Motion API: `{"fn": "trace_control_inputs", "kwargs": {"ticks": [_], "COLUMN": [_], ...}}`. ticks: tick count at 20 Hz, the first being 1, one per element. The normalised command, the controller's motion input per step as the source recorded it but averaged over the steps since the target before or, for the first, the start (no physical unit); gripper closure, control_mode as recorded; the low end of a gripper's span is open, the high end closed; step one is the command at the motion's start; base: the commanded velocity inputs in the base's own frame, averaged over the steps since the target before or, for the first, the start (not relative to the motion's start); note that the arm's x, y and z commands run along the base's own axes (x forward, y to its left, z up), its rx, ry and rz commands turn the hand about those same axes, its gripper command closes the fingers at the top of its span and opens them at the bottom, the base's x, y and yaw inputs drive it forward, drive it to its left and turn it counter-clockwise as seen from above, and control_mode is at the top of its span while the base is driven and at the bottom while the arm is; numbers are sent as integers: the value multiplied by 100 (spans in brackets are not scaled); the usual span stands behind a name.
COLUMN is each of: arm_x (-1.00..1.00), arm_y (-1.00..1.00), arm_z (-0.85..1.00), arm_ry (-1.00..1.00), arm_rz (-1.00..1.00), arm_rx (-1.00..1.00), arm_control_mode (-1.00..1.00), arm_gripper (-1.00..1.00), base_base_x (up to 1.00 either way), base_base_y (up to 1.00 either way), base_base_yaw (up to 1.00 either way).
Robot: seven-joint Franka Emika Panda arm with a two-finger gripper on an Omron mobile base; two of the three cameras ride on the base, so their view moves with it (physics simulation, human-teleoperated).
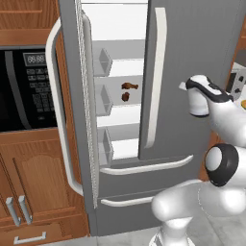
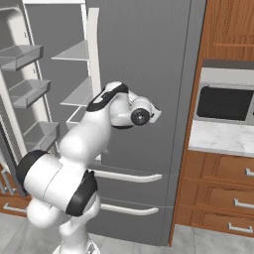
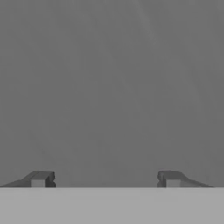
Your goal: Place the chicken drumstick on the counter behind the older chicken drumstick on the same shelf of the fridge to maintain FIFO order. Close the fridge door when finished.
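Observation:
Two brown chicken drumsticks lie on the fridge's lower flat shelf point(image 1: 137, 98), one point(image 1: 125, 96) in front and the other point(image 1: 129, 86) just behind it. The fridge's left door point(image 1: 72, 105) stands open; its right door point(image 1: 192, 48) is shut. My hand point(image 1: 198, 98) hovers right in front of that shut door. In the hand view my gripper point(image 3: 105, 179) is open, fingertips far apart, nothing between them, facing plain grey door surface. The marble counter point(image 2: 223, 138) sits right of the fridge; no drumstick is visible on it.
A black wall oven point(image 1: 29, 89) and wooden cabinets point(image 1: 33, 192) flank the open door. Grey bins point(image 1: 102, 98) line the door's inside. Two grey bottom drawers point(image 1: 144, 180) lie below. A grey appliance point(image 2: 225, 101) stands on the counter.

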Motion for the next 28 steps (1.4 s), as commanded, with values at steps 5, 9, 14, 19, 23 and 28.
{"fn": "trace_control_inputs", "kwargs": {"ticks": [5, 9, 14, 19, 23, 28], "arm_x": [37, 28, -29, -99, -62, -45], "arm_y": [0, 0, -7, -8, -2, 3], "arm_z": [0, 0, 7, 19, 2, -11], "arm_ry": [18, 21, 6, 0, 3, 2], "arm_rz": [-10, -11, -9, -5, -6, 0], "arm_rx": [0, 0, 0, 0, 0, -2], "arm_control_mode": [-100, -100, -100, -100, -100, -100], "arm_gripper": [-100, -100, -100, -100, -100, -100], "base_base_x": [0, 0, 0, 0, 0, 0], "base_base_y": [0, 0, 0, 0, 0, 0], "base_base_yaw": [0, 0, 0, 0, 0, 0]}}
